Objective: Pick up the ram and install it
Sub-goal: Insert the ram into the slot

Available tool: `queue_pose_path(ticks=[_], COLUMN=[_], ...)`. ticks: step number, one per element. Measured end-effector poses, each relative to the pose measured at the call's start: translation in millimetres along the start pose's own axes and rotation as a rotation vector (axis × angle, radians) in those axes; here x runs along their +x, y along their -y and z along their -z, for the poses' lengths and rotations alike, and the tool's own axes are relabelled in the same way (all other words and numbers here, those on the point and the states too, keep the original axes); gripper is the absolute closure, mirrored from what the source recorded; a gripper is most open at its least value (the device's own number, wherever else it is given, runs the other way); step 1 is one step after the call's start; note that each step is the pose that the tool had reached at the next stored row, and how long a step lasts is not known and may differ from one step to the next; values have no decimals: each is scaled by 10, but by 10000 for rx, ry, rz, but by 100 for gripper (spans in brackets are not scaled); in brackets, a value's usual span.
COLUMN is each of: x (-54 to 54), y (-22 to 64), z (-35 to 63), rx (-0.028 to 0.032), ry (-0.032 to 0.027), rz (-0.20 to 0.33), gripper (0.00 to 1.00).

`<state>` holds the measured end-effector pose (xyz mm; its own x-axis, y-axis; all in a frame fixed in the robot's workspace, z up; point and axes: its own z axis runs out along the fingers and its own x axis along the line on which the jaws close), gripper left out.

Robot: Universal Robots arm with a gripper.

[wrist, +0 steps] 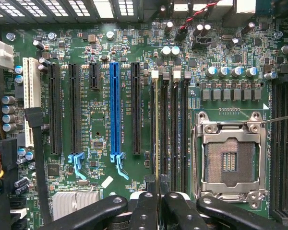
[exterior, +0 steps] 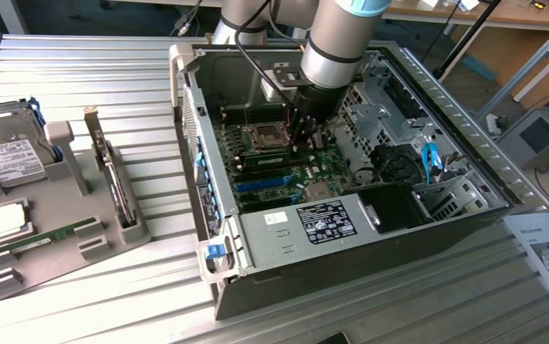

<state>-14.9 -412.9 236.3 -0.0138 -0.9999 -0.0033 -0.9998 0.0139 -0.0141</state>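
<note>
Your exterior view looks steeply down over the bench (exterior: 93, 72) into the open case (exterior: 351, 276). Your wrist view sits behind the tool (wrist: 158, 199), close over the board (wrist: 102, 103); both share the socket (wrist: 230, 160).

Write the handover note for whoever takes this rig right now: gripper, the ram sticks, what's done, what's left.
Gripper: shut on the ram, down inside the open computer case.
Ram: held edge-on, in line with the memory slots beside the empty CPU socket. Whether it is pressed home cannot be told.
Second ram: lying in the grey holder on the exterior view's left, outside the case.
Done: one ram picked up and at the motherboard.
Left: seating not confirmed; gripper not released.
</note>
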Motion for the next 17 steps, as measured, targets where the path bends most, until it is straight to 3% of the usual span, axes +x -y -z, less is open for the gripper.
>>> queue_pose_path(ticks=[5, 6, 9, 17], x=[1, 2, 2, 2], y=[0, 0, 0, 0], z=[-2, 0, 0, 43], rx=[2, 1, 0, 0], ry=[4, 1, 0, 1], rz=[0, 0, 0, 0], gripper=[87, 75, 62, 62])
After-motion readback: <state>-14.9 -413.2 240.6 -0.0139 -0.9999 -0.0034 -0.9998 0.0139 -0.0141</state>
